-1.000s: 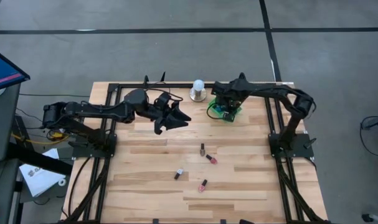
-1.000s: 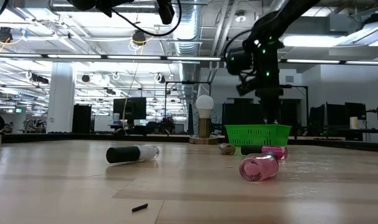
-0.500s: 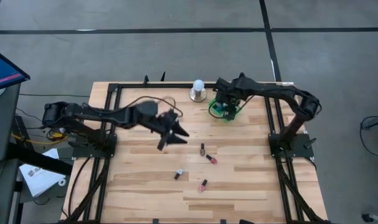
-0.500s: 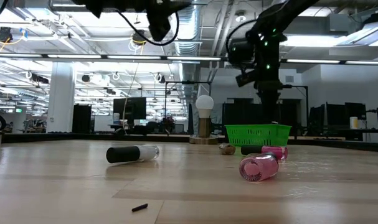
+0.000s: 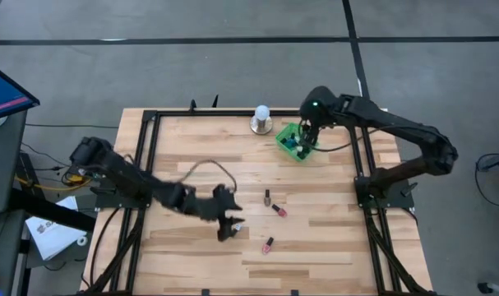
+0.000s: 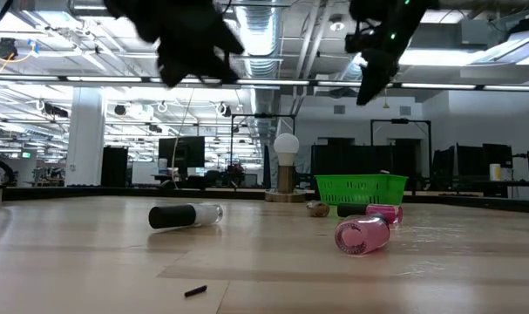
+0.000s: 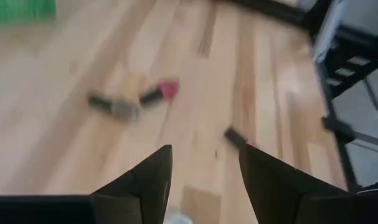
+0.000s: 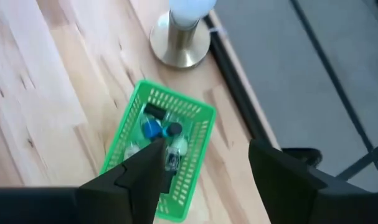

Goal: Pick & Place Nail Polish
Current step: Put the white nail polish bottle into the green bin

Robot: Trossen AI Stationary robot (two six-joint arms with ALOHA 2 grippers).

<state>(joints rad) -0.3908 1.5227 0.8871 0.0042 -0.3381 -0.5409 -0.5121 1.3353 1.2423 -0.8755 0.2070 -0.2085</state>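
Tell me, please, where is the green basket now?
In the high view, the green basket stands at the table's far edge, right of centre, beside the white-domed lamp and under the open right gripper. It holds several nail polish bottles.

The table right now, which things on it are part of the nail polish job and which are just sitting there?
Part of the job:
- loose nail polish bottles lying on the wood
- green basket with bottles already inside
- left gripper, open, over one bottle
- right gripper, open, above the basket

Just there:
- white-domed lamp

Grey floor point(image 5: 233, 66), exposed ceiling ducts point(image 6: 277, 35)
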